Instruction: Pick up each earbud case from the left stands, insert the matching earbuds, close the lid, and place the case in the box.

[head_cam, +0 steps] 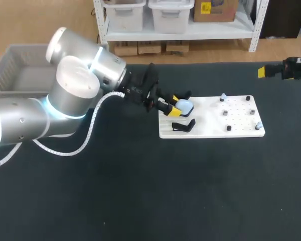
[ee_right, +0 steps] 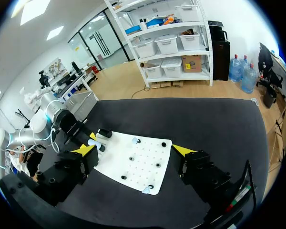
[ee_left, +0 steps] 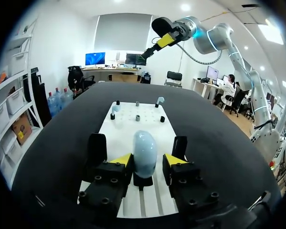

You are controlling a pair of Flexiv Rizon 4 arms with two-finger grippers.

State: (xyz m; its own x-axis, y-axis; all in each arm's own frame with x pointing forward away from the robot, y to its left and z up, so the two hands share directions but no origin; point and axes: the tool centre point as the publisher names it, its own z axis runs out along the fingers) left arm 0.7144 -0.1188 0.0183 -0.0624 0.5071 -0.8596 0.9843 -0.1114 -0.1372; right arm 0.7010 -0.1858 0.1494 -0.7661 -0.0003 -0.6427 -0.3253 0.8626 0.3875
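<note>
A pale blue earbud case [head_cam: 184, 106] stands upright on a black stand at the left end of the white board [head_cam: 210, 131]. My left gripper [head_cam: 173, 105] straddles this case [ee_left: 144, 150]. Its yellow fingertips [ee_left: 123, 159] sit close on either side, and a thin gap shows at one side, and it is closing. Beside it on the board is a second black stand [head_cam: 183, 125], which is bare. Small pale blue earbuds [head_cam: 223, 96] [head_cam: 259, 125] perch on pegs at the board's right end. My right gripper [head_cam: 263, 72] hangs wide open and holds nothing, past the board's far right corner.
A grey basket [head_cam: 15, 65] sits at the table's far left, behind my left arm. Short dark pegs [ee_left: 138, 117] dot the right half of the white board [ee_right: 133, 162]. Black tabletop surrounds the board.
</note>
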